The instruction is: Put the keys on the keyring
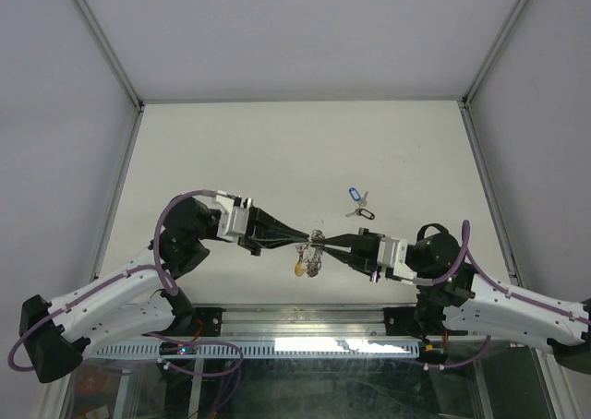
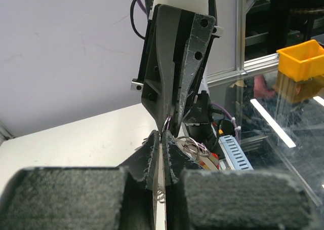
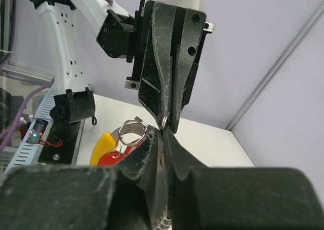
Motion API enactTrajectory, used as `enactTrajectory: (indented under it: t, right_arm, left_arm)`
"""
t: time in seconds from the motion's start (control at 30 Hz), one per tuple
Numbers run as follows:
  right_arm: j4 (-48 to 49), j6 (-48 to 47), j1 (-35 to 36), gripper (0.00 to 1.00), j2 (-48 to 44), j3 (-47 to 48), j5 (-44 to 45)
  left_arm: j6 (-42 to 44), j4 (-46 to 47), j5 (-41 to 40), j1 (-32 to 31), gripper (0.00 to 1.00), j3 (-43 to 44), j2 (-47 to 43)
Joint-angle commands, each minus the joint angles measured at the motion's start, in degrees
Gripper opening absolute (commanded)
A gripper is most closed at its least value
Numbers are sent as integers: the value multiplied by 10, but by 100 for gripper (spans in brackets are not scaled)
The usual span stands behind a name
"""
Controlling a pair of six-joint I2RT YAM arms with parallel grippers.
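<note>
Both held mid-air, the left end effector (image 1: 303, 239) and right end effector (image 1: 331, 245) each pinch the keyring (image 1: 317, 242), seemingly to spread its coil (some keys (image 1: 299, 268) already hang there); loose keys (image 1: 359, 204) wait on the desk (image 1: 277, 142).

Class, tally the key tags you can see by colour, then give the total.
Blue tag: 1
Black tag: 1
Yellow tag: 1
Red tag: 1
Total: 4
</note>
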Motion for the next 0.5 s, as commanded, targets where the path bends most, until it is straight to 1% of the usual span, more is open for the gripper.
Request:
enactTrajectory:
  t: [0.0,0.13,0.33,0.47]
  right_arm:
    - [-13,-13,1,15,-16,44,23]
    - [-96,-36,1,23,-26,67,51]
    - [-196,-35,1,24,-21,107,95]
    - [-237,-11,1,26,6,139,102]
  left_arm:
    - [77,-70,-11,0,0,44,-18]
    - [147,-177,-28,0,0,80,-26]
    - [225,-298,-43,1,0,141,-11]
    - [253,-341,-46,1,0,164,4]
